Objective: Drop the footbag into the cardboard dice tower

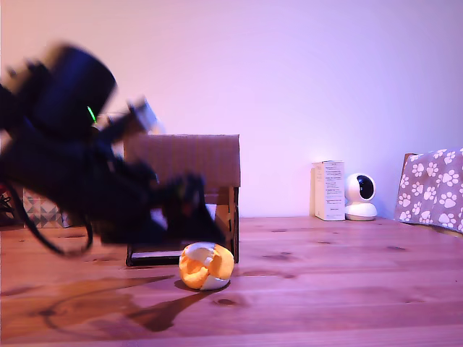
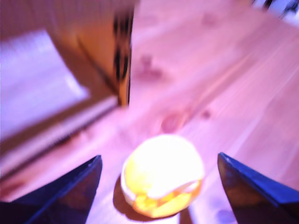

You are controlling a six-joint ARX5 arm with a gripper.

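The orange-yellow and white footbag [image 1: 206,265] lies on the wooden table just in front of the cardboard dice tower [image 1: 189,160]. The tower is a brown box with a wide upper band and a front opening below. In the wrist view the footbag [image 2: 162,175] sits between my two dark fingers [image 2: 70,191], which stand wide apart and do not touch it. The tower's pale ramp [image 2: 37,84] shows beyond it. My gripper [image 1: 194,217] is open, blurred with motion, just above the footbag and to its left in the exterior view.
A white box [image 1: 329,190] and a small white round camera [image 1: 360,196] stand at the back. A paw-print patterned box [image 1: 432,188] is at the exterior view's right. Another patterned box [image 1: 40,211] sits behind the arm. Bare wooden table [image 1: 333,289] lies in front.
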